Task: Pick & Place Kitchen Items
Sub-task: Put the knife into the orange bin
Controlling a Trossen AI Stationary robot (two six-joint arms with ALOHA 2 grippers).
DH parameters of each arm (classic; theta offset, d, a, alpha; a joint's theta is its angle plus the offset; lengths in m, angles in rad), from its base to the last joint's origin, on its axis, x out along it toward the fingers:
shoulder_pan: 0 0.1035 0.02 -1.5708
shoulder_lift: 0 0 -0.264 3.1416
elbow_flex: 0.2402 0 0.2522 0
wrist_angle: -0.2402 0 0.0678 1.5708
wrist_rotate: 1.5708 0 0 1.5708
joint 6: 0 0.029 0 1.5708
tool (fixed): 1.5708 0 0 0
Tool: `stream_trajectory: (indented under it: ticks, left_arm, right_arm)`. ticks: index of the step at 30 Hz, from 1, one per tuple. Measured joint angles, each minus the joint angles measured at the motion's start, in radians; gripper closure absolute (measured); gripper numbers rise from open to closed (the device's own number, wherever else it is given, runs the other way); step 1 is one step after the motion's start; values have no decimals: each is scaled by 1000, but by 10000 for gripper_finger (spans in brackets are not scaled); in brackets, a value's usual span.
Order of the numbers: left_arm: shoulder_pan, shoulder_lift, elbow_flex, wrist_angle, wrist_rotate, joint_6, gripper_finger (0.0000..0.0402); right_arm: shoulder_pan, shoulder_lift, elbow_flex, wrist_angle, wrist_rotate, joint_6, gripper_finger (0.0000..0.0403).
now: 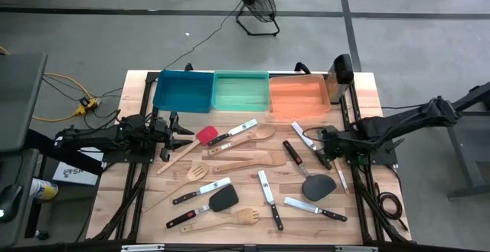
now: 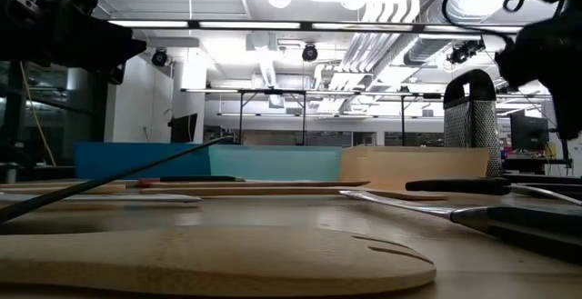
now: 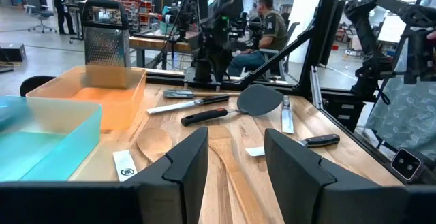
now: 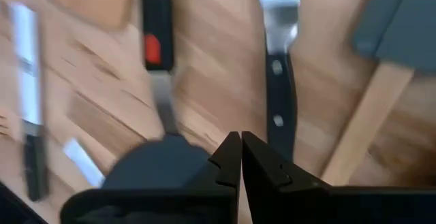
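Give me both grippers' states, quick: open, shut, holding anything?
Left gripper: open, empty, at the table's left side.
Right gripper: shut, nothing between its fingertips, above the knives on the right.

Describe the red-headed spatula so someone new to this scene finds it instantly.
Start at the blue bin at the table's far left. Just in front of it, beside the left gripper, lies the red-headed spatula, its pale wooden handle running diagonally. It is the only utensil with a red head.
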Motion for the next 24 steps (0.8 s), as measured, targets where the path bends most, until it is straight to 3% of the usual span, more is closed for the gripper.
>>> stream_trajectory:
  ticks: [11,24]
  left_arm:
    - [0,0,0,0,0,0,258]
    - [0,0,0,0,0,0,258]
  right_arm:
    - [-18,199,0,80,-56,-94,399]
    - [-20,233,0,90,16,-99,397]
